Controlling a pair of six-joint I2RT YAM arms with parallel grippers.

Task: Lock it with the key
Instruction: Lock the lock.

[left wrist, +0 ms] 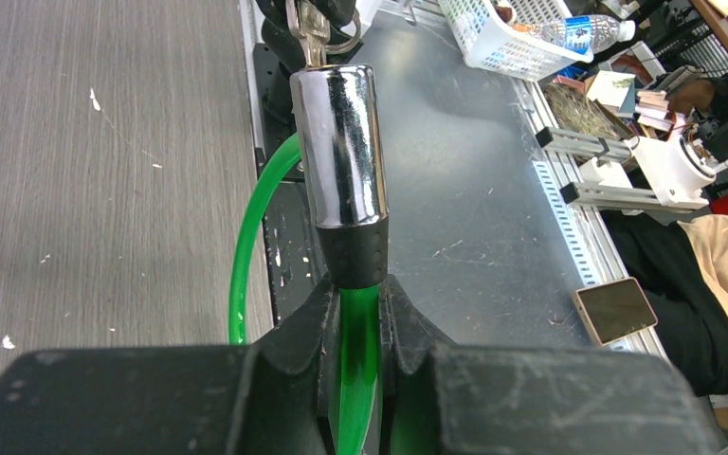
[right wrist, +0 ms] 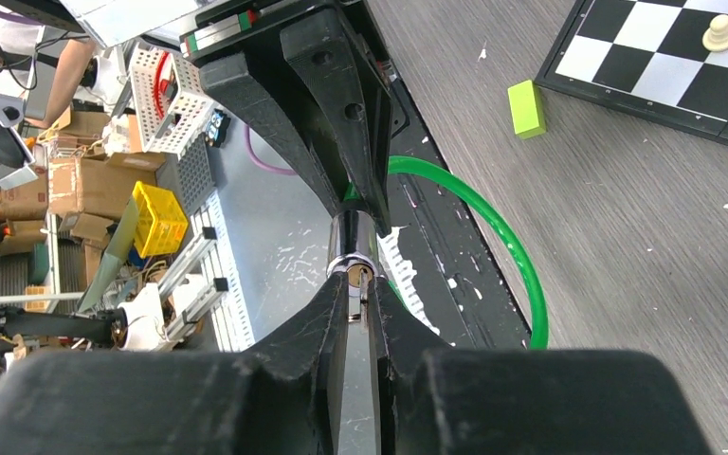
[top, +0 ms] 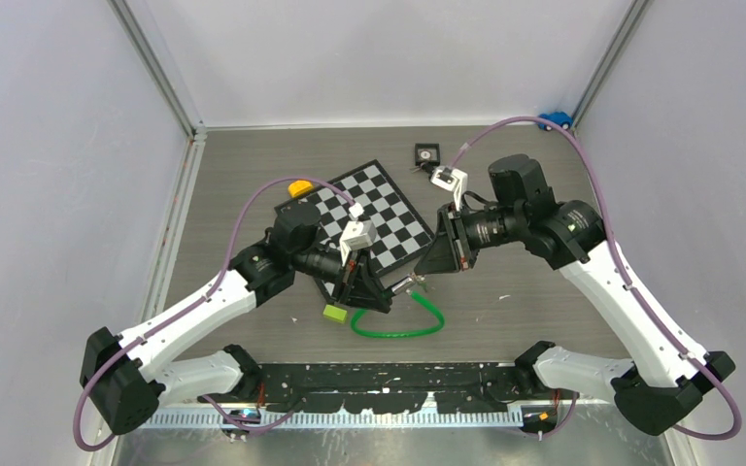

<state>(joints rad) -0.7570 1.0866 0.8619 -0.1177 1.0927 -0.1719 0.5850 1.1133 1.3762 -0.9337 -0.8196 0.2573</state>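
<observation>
My left gripper (top: 381, 299) (left wrist: 357, 294) is shut on the green cable (left wrist: 360, 379) just below the black collar of the chrome lock cylinder (left wrist: 341, 142) (top: 404, 284), holding it off the table. The cable loops in the air above the table (top: 398, 330) (right wrist: 517, 246). A key (left wrist: 309, 38) with its ring sits in the cylinder's keyhole (right wrist: 363, 284). My right gripper (top: 422, 277) (right wrist: 360, 289) faces the cylinder's end, its fingers pressed on either side of the key. In the right wrist view the left gripper's fingers (right wrist: 322, 104) come down onto the cylinder (right wrist: 351, 242).
A chessboard (top: 374, 209) lies behind the grippers, with a white piece (right wrist: 718, 33) on it. A lime block (top: 334, 313) (right wrist: 527, 107) rests on the table. An orange object (top: 300, 187), a small black box (top: 427, 153) and a blue item (top: 556, 120) lie farther back.
</observation>
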